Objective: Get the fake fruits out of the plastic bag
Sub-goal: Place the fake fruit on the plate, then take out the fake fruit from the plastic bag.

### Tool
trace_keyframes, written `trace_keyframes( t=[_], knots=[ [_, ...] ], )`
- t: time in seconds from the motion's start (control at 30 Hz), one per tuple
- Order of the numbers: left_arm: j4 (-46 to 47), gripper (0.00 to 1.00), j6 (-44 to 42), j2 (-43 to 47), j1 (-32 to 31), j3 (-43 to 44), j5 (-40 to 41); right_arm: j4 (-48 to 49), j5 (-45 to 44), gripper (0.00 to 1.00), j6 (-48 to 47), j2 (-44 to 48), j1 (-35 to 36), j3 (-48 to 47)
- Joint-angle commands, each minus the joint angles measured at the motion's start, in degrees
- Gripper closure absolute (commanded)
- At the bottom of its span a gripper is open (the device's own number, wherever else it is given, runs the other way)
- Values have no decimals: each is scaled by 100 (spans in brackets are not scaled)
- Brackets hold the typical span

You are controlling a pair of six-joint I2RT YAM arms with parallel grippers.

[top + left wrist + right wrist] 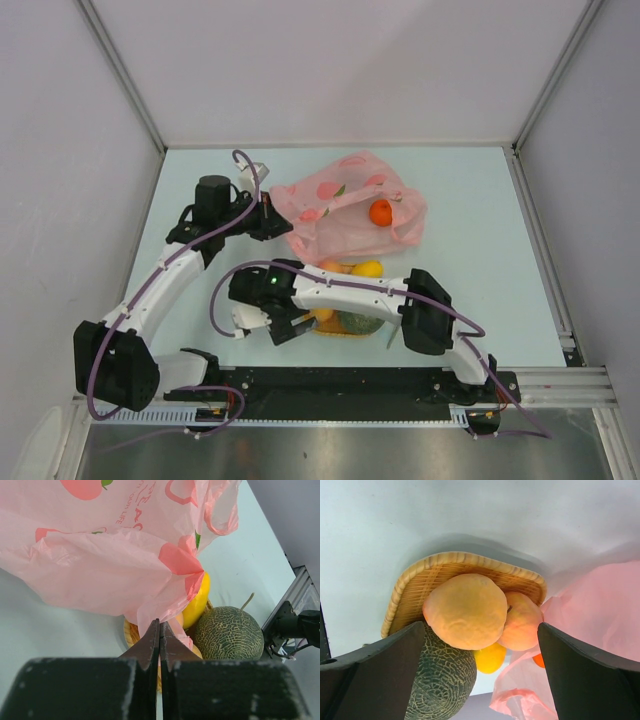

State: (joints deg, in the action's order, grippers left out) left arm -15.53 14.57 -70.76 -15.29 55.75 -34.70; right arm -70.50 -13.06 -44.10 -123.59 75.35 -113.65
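Your left hand [159,630] is pinched shut on the plastic bag [340,205]. Your right hand [288,327] is wide open and empty beside the melon [229,632]. One orange fruit [381,212] sits in the bag, far right; a tug may roll it off the bench [480,200].

High rear overview, downward; both wrist views close and low, melon [229,632] in common

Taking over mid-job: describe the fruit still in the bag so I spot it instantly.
The pink plastic bag lies at the far middle of the table. In its open right side sits one small round fruit. It is vivid orange and ringed by pink film, unlike the fruits on the woven tray.
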Motion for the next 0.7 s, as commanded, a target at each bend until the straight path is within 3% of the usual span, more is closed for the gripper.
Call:
trace_keyframes(
  t=[0.0, 0.17, 0.23, 0.27, 0.33, 0.37, 0.4, 0.47, 0.67],
  knots=[
    [94, 100, -15, 89, 44, 279, -81, 131, 66, 0, 242, 537, -143, -263],
    [-125, 100, 63, -121, 44, 839, -186, 150, 1638, 0, 858, 1396, -819, -1080],
    [-371, 100, 81, -446, 35, 1322, -318, 579, 1938, 0, 1095, 1827, -1267, -880],
    [-450, 100, 90, -560, 26, 1464, -353, 1495, 1974, 0, 1488, 2569, -1469, -574],
    [-495, 100, 90, -807, 26, 1754, -563, 2641, 2088, 0, 1929, 3442, -2073, 944],
    [-469, 100, 116, -860, 17, 1825, -643, 3865, 1975, 0, 2410, 4239, -2234, 1489],
    [-364, 100, 143, -913, 26, 1904, -748, 4373, 1339, 0, 2597, 4647, -2348, 2504],
    [-110, 100, 300, -1009, 9, 2071, -1064, 4956, 824, 0, 2713, 5149, -2621, 3022],
    [-240, 100, 275, -1519, -115, 2828, -1347, 3993, 1560, 14, 2871, 4863, -3736, 3112]
  ],
)
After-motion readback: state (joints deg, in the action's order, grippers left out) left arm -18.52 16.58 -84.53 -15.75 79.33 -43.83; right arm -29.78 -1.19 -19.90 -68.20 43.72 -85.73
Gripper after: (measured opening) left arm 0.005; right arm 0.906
